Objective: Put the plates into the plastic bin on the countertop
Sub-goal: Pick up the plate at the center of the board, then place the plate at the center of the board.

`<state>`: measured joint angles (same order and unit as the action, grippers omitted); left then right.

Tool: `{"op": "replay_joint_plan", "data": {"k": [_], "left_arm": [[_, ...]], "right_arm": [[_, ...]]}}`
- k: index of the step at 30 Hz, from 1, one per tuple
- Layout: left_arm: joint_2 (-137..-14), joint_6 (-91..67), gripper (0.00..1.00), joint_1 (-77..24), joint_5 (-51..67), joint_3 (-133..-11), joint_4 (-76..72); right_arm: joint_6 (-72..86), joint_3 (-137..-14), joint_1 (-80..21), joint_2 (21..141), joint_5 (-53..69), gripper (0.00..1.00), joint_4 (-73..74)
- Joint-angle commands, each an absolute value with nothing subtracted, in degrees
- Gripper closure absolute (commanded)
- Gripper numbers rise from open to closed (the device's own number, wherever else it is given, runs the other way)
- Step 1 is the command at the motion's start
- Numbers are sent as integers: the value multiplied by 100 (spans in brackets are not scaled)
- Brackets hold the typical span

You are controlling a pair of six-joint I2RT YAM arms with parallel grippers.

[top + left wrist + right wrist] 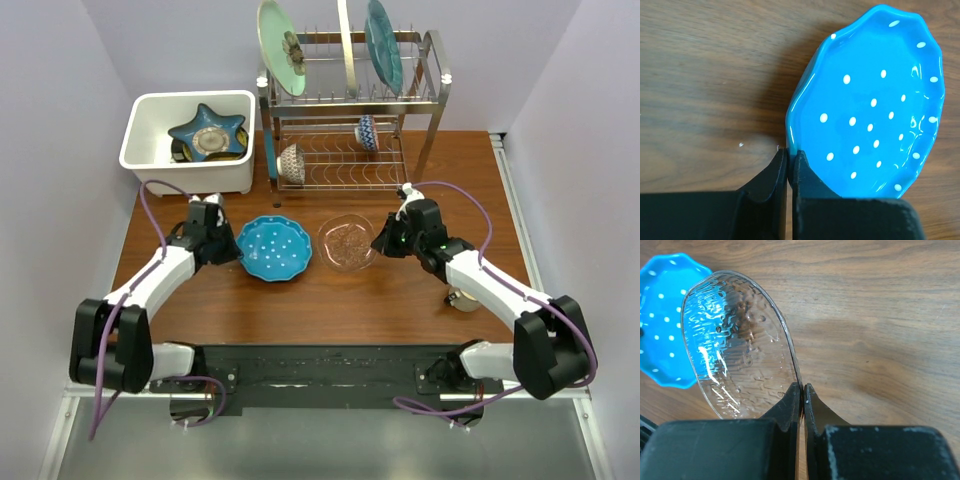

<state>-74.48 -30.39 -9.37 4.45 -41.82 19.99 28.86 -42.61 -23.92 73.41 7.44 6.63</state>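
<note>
A bright blue scalloped plate with white dots (274, 248) is held just above the wooden table, left of centre. My left gripper (229, 243) is shut on its left rim; in the left wrist view the plate (875, 105) is pinched at the gripper (790, 159). A clear textured glass plate (346, 242) is held up beside it. My right gripper (381, 243) is shut on its right rim, as the right wrist view shows, glass plate (740, 345) in the gripper (803, 390). The white plastic bin (150, 160) at the back left holds a dark blue star-shaped plate (208, 130).
A two-tier steel wire dish rack (415, 100) stands at the back. A pale green plate with a flower motif (282, 48) and a teal plate (384, 42) stand on its top tier, with two small patterned bowls (292, 163) below. A small round object (462, 299) lies by my right arm.
</note>
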Motion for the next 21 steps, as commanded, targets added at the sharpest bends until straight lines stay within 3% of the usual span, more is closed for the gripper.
{"op": "replay_joint_plan", "data": {"k": [1,21], "left_arm": [[-6777,-3094,100,-791,642,-4693,1775],[-6240,-2900,100,-448,343,-5765,2347]], "right_arm": [[2883,-4201,-2364,7198,914,100,536],[2909,-4078,-2364,7418,1186,100,369]]}}
